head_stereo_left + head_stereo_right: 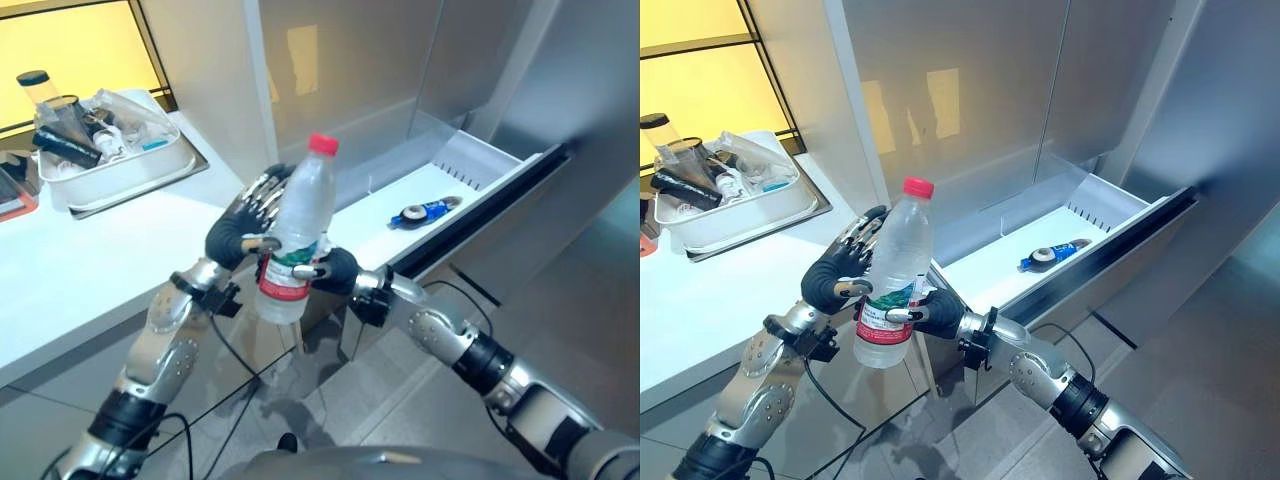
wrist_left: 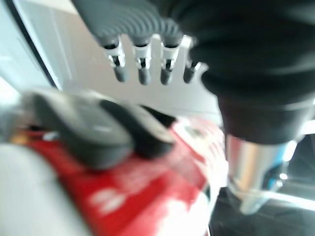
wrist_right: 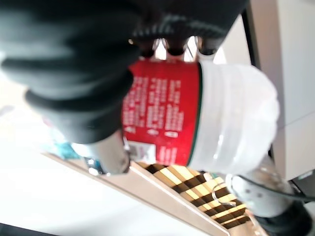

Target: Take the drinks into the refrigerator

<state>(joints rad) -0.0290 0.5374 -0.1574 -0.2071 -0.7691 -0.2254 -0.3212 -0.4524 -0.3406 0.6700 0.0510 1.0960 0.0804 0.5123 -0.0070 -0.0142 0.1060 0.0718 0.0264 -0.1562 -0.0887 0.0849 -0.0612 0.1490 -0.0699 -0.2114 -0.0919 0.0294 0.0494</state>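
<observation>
- Clear bottle at frame centre, with red cap and red label edged in green and white.
- Silver fingers, dark tips, dark ribbed covers on left hand and right hand.
- White drawer at right, dark front edge; blue-labelled bottle inside.
- White tub at upper left.
- White counter.
- Yellow wall at upper left.

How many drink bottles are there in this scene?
2. A clear water bottle with a red cap is held upright between the left hand and right hand; a blue-labelled bottle lies in the open refrigerator drawer. The tray of clutter may hide more.
</observation>
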